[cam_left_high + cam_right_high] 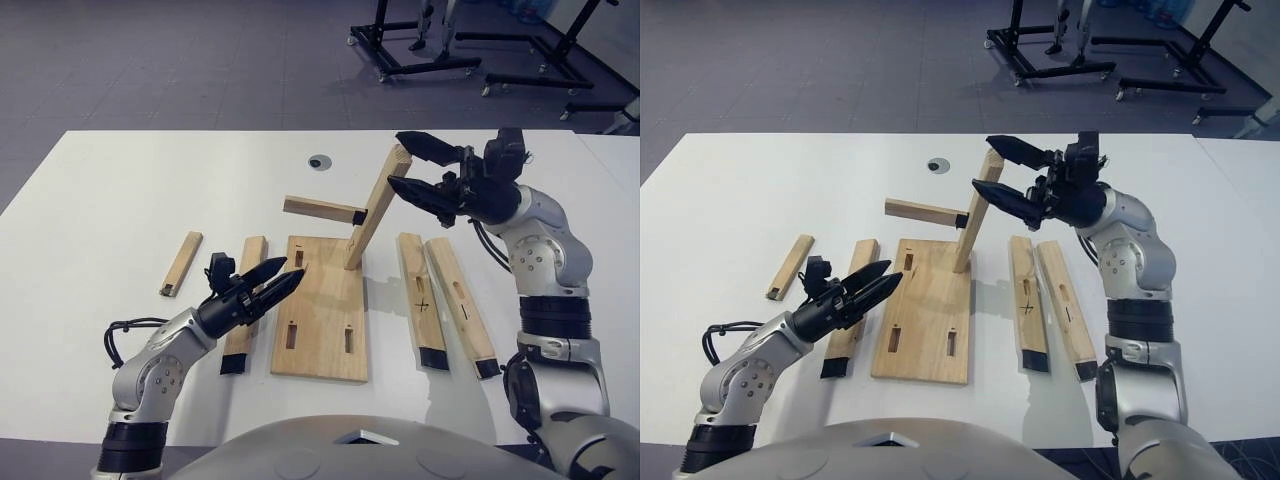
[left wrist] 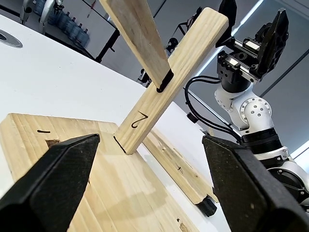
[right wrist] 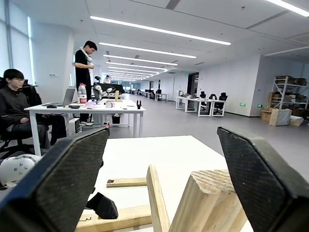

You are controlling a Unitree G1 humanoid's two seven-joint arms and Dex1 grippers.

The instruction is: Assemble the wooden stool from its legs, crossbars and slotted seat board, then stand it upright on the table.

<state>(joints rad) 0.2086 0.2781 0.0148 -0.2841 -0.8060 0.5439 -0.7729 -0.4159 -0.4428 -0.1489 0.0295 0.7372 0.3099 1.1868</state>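
Seat board: flat on tabletop, centre, toward near edge.
Leg: planted in board's far right slot, tilted; crossbar jutting left.
Right gripper: spread wide around leg's top.
Left gripper: spread wide over board's far left corner.

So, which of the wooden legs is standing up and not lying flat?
The leg slotted into the seat board, leaning, with a crossbar on its side. The others lie flat on the table.
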